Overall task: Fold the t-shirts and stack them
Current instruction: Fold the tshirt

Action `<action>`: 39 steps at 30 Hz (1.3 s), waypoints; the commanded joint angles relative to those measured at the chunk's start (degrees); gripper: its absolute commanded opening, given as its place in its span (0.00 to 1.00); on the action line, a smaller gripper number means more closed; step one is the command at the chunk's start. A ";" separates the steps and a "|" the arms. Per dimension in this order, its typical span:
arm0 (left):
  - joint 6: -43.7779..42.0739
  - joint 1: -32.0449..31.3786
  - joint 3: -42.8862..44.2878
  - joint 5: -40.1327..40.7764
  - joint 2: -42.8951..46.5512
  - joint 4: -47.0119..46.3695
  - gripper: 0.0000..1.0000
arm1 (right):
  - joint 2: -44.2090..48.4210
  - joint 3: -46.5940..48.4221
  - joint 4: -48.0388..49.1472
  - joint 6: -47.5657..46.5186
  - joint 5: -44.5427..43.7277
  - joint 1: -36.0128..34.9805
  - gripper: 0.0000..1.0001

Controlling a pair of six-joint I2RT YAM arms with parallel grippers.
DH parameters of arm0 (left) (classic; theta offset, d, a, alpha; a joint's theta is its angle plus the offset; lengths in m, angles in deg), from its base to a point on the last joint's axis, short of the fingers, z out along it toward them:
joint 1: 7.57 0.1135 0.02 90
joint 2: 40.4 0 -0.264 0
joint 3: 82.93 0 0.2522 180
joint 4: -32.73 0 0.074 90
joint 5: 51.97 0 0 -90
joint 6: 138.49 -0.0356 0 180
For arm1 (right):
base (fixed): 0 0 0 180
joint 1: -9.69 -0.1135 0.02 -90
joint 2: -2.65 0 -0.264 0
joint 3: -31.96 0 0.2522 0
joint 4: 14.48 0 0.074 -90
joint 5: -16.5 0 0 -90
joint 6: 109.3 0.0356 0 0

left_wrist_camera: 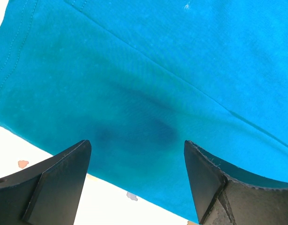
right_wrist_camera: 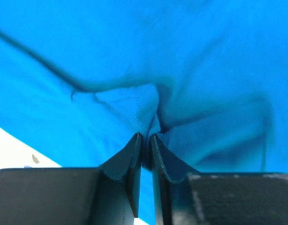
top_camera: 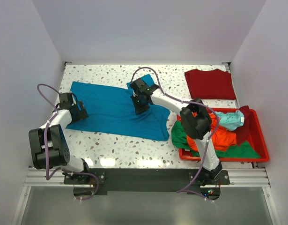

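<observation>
The right hand (right_wrist_camera: 146, 138) is closed on a small pinch of the teal-blue t-shirt (top_camera: 111, 108), which lies partly folded on the counter (top_camera: 134, 150) beneath both hands, while the left hand (left_wrist_camera: 136, 146) is open over the cloth's edge. Only the dark red t-shirt (top_camera: 210, 83), beyond the right hand and to its right, looks fully folded (so I judge the task is at an early stage). The orange t-shirt (top_camera: 223, 136), green t-shirt (top_camera: 183, 136) and pale aqua t-shirt (top_camera: 230, 119) lie crumpled in the red bin (top_camera: 262, 140), nearer than that hand.
</observation>
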 commanded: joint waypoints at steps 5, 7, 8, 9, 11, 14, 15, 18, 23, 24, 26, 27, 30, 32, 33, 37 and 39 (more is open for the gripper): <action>-0.57 0.26 0.31 -1.32 -0.26 -2.60 0.86 | 10.15 -6.17 2.14 -1.66 -7.01 -4.67 0.27; -0.57 0.17 0.31 -1.41 -0.35 -2.51 0.86 | 10.33 -6.08 1.96 -1.66 -6.48 -4.58 0.27; -0.57 0.26 0.48 -1.41 -0.35 -2.51 0.86 | 10.42 -5.91 2.14 -1.83 -6.21 -4.58 0.29; -0.49 0.26 0.40 -1.32 -0.43 -2.51 0.86 | 10.33 -5.82 2.22 -1.92 -6.21 -4.58 0.30; -0.57 0.26 0.40 -1.32 -0.43 -2.51 0.86 | 10.59 -5.29 2.49 -1.92 -5.60 -4.50 0.34; -0.66 0.26 0.49 -1.23 -0.43 -2.34 0.86 | 10.68 -4.68 3.45 -1.83 -5.94 -4.32 0.40; -0.66 0.17 0.49 -1.15 -0.43 -2.42 0.86 | 10.59 -3.98 3.72 -1.66 -5.77 -4.15 0.41; -0.66 0.17 0.49 -1.15 -0.43 -2.42 0.86 | 9.81 -2.75 4.16 -0.96 -4.81 -3.53 0.44; -0.75 0.09 0.49 -1.06 -0.70 -2.34 0.86 | 9.01 -0.90 5.91 1.24 -3.66 -2.04 0.45; -0.75 0.17 0.57 -1.14 -0.70 -2.34 0.86 | 8.75 -0.72 6.18 1.68 -3.40 -1.77 0.46; -0.75 0.09 0.57 -1.23 -0.87 -2.42 0.86 | 8.05 -0.11 6.53 2.47 -3.31 -0.98 0.46; -0.75 0.17 0.57 -1.41 -0.96 -2.42 0.86 | 6.91 0.42 6.53 2.65 -3.31 -0.55 0.46; -0.75 0.08 0.66 -1.67 -1.14 -2.34 0.86 | 3.49 2.34 6.36 2.48 -3.40 0.16 0.46; -0.75 0.08 0.58 -1.67 -1.31 -2.42 0.86 | 1.72 3.76 5.39 2.04 -3.31 0.51 0.46; -0.75 0.08 0.57 -1.76 -1.31 -2.42 0.86 | 1.02 5.15 5.22 1.95 -3.31 0.69 0.46; -0.75 0.08 0.58 -1.85 -1.49 -2.42 0.86 | -2.76 7.45 3.38 1.77 -3.31 0.78 0.46; -0.75 0.17 0.57 -1.94 -1.58 -2.34 0.86 | -3.38 7.28 3.19 1.86 -3.31 0.69 0.46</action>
